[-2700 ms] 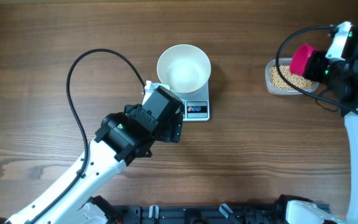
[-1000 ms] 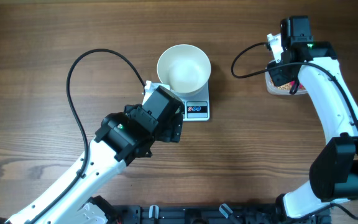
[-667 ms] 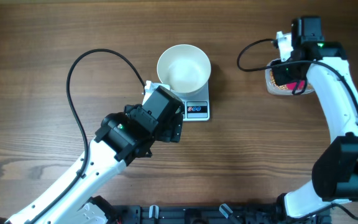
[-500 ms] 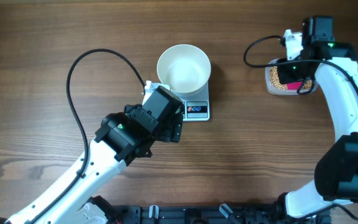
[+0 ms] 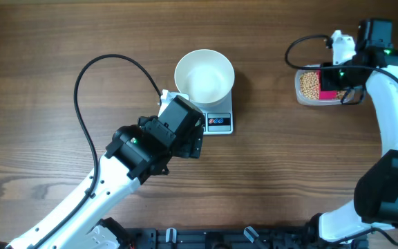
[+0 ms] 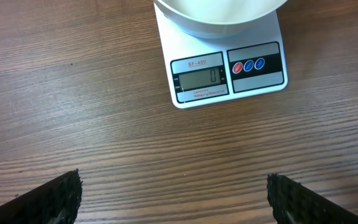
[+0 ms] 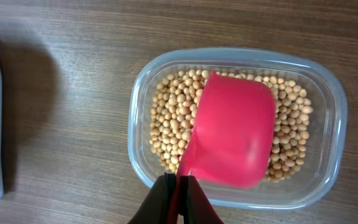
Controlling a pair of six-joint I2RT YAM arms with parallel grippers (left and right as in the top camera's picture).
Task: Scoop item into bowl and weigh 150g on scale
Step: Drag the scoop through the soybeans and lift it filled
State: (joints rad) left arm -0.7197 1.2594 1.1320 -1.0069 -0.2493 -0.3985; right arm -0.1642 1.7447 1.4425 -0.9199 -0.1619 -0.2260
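The white bowl [image 5: 204, 76] [image 6: 219, 12] stands empty on the small white scale [image 5: 218, 122] [image 6: 229, 71], whose display shows zero. Tan beans [image 5: 311, 84] [image 7: 169, 121] fill a clear plastic container [image 5: 301, 93] [image 7: 328, 149] at the right. My right gripper [image 5: 341, 80] [image 7: 179, 185] is shut on the handle of a pink scoop [image 5: 329, 84] [image 7: 232, 134]. The scoop's cup sits over the beans inside the container. My left gripper [image 5: 188, 135] [image 6: 173, 193] hangs open over bare wood just in front of the scale, holding nothing.
A black cable [image 5: 102, 66] loops across the table left of the bowl. Another cable [image 5: 302, 43] arcs above the container by the right arm. The wooden table [image 5: 275, 173] runs between scale and container.
The right arm has come down, lowering the pink scoop into the container of beans. The left arm, bowl and scale have not moved.
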